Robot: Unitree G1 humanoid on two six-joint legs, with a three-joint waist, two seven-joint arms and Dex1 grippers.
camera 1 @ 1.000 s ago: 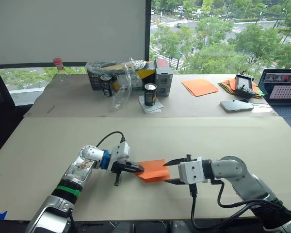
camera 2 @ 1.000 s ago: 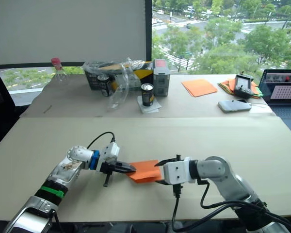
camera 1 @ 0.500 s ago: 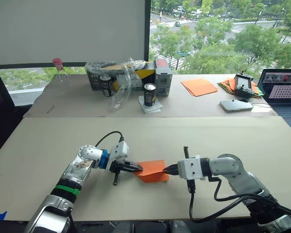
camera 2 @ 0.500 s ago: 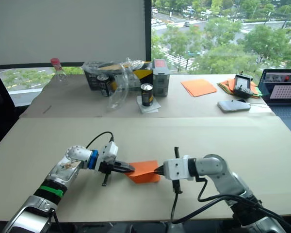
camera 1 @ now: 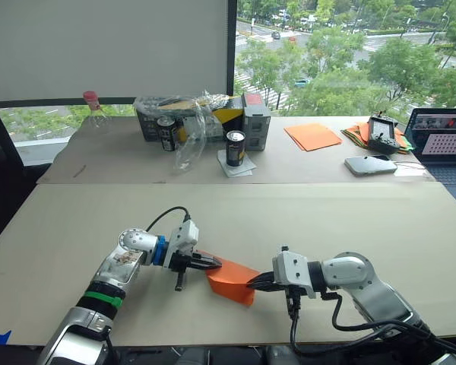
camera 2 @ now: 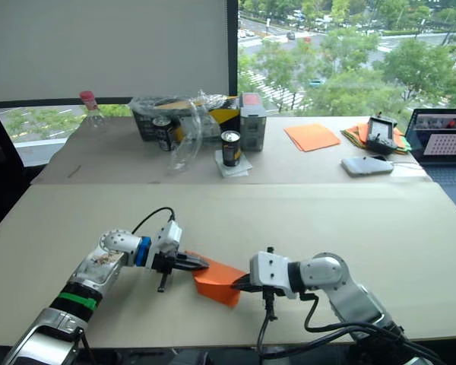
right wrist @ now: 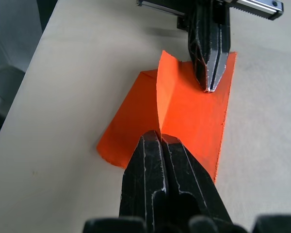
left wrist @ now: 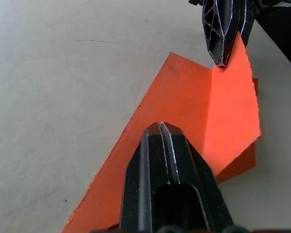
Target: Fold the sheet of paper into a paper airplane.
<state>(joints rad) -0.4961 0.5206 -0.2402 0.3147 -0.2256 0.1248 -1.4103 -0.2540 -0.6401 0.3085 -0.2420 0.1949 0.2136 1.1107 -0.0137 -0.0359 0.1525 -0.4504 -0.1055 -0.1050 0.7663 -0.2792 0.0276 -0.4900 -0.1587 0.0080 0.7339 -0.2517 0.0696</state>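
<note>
The sheet of paper (camera 1: 232, 280) is bright orange and lies partly folded on the near table between both grippers. One flap (left wrist: 233, 97) stands up along a crease. My left gripper (camera 1: 215, 262) is shut, and its tips press down on the paper's left part (left wrist: 184, 97). My right gripper (camera 1: 251, 286) is shut on the raised flap's edge, with the flap rising from between its fingers (right wrist: 150, 145). The two grippers' tips face each other across the paper, a short way apart.
On the far table stand two black cans (camera 1: 235, 147), a box under a plastic bag (camera 1: 190, 114), a bottle (camera 1: 92, 106), smooth orange sheets (camera 1: 313, 136), a mixed-colour paper pile (camera 1: 357, 134), a phone (camera 1: 371, 164) and a laptop (camera 1: 441, 137).
My right gripper has shut on the paper's right edge and carried it leftward and nearer, raising a flap. The left gripper stays pressed on the paper.
</note>
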